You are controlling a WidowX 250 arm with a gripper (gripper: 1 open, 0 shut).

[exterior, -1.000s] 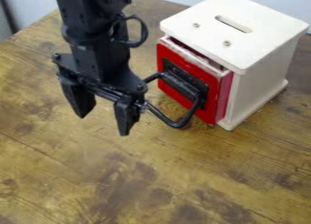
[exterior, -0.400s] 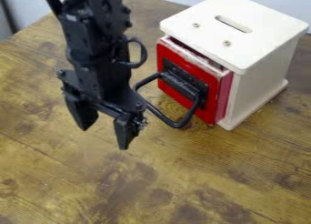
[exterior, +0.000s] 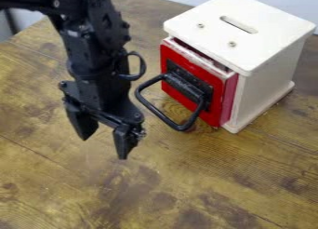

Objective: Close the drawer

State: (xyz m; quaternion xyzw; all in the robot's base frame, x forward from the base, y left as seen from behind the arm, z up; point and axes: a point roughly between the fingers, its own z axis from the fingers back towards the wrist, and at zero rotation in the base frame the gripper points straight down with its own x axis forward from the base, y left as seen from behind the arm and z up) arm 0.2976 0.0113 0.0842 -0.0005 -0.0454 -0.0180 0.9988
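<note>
The drawer has a red front with a black inset panel and sticks a little way out of the cream-white box. Its large black loop handle juts toward the lower left. My black gripper hangs to the left of the handle, fingers pointing down toward the wooden table, open with nothing between them. The right finger stands close beside the handle's left end, apart from it.
The wooden table stretches to the front and right. The box casing has a slot on its top. A dark object shows at the far left edge.
My gripper has drifted down and slightly left, away from the handle loop. The drawer has stayed in place.
</note>
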